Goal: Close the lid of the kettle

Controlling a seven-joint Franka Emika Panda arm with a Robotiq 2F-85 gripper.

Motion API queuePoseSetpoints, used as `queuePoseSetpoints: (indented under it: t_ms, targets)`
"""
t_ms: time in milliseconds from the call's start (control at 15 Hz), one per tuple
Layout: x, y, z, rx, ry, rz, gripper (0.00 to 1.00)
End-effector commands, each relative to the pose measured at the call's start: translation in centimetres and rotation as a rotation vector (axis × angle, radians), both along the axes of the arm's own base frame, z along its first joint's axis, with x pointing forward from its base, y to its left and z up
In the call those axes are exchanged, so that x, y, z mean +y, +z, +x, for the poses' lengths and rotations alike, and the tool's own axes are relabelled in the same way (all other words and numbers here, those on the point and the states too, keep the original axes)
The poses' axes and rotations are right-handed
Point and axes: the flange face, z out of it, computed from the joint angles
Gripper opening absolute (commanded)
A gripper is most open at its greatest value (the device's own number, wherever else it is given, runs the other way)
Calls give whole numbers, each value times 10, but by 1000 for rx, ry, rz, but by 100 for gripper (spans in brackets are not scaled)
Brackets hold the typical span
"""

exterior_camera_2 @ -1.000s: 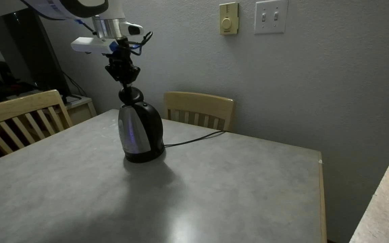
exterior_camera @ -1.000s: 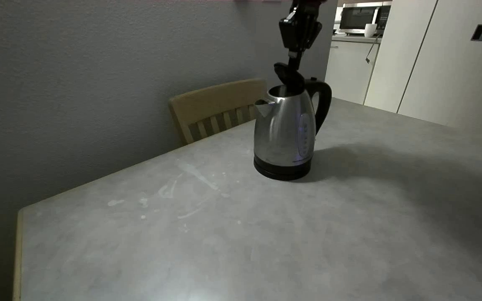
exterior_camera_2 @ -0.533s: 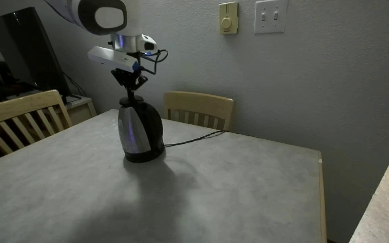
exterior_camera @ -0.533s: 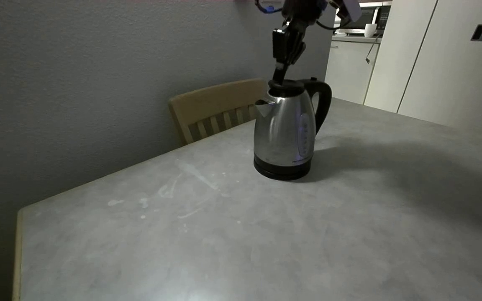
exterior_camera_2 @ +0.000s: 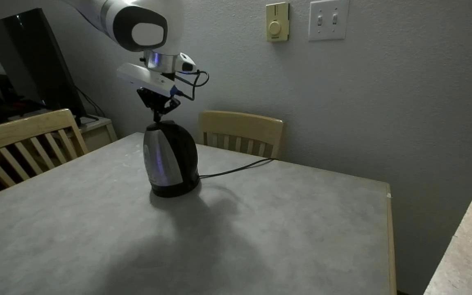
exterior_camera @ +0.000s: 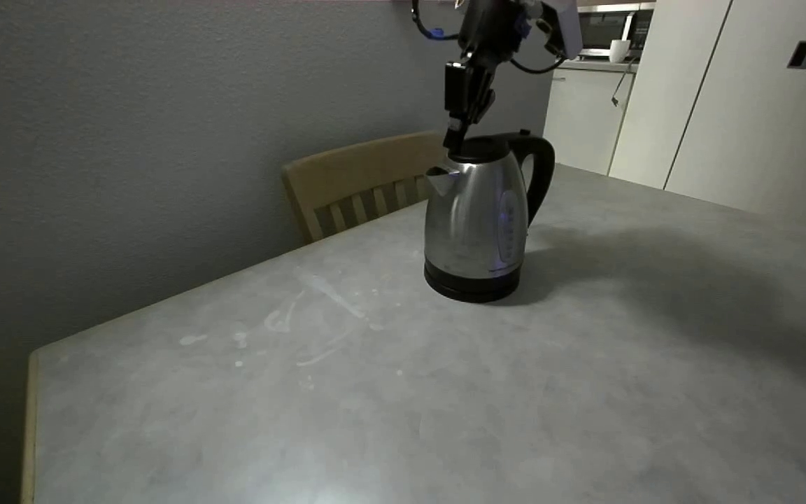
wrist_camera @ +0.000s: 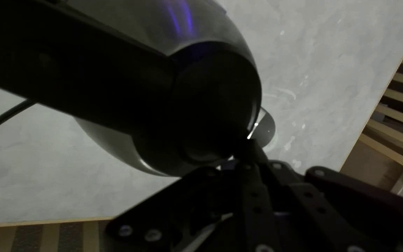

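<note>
A steel kettle with a black base and black handle stands upright on the grey table; it also shows in the other exterior view. Its black lid lies down over the mouth, and in the wrist view the lid looks flat and level with the rim. My gripper has its fingers together, with nothing seen between them. The fingertips are at the spout-side edge of the lid, touching or just above it. In an exterior view the gripper points down at the kettle top.
The grey table carries the kettle. A black cord runs from the kettle base to the table's far edge. Wooden chairs stand at the table edges. A grey wall is behind.
The lid was raised and tilted a second ago and has swung down onto the kettle mouth. My gripper has moved down and toward the spout. The kettle has stayed in place.
</note>
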Motion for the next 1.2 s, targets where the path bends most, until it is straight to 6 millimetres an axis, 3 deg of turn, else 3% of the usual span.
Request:
queuePoseSetpoints:
  t_ms: [0,467,600,800,867,933,1133]
  targets:
    - [11,17,-1,-28,68,-21,0]
    - [52,90,-30,-94,141,-292,0]
    - [58,103,-37,-87,136,-354,9]
    - [62,111,-43,-67,143,-405,8]
    - [62,112,-44,-62,143,-416,14]
    - [62,113,-45,-61,144,-423,33]
    - [61,112,-45,-59,146,-434,47]
